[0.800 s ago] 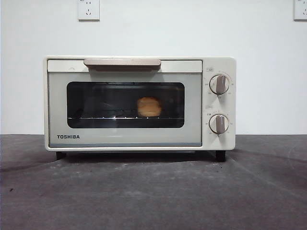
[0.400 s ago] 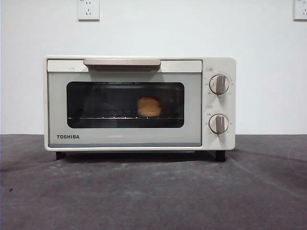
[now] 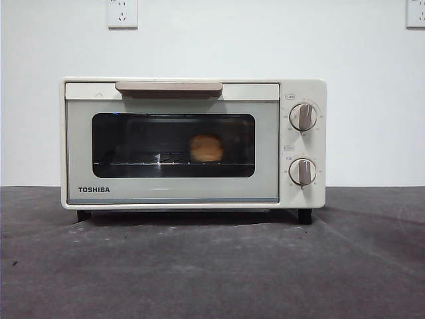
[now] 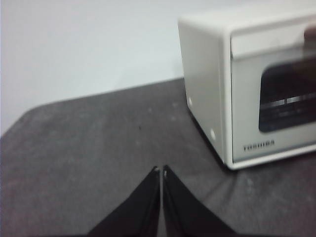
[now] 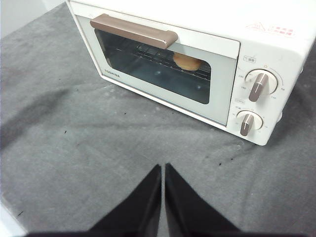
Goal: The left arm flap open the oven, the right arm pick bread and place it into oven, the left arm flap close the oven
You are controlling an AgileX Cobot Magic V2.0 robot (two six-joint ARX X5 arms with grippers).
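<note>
Front view showed you the TOSHIBA toaster oven (image 3: 192,143) shut, bread (image 3: 206,148) on its wire rack (image 3: 146,161); left gripper (image 4: 161,170) and right gripper (image 5: 163,168) were each shut, clear of the oven.

Oven (image 4: 247,89) whole and sharp in front view; knob (image 3: 303,117) markings illegible.
</note>
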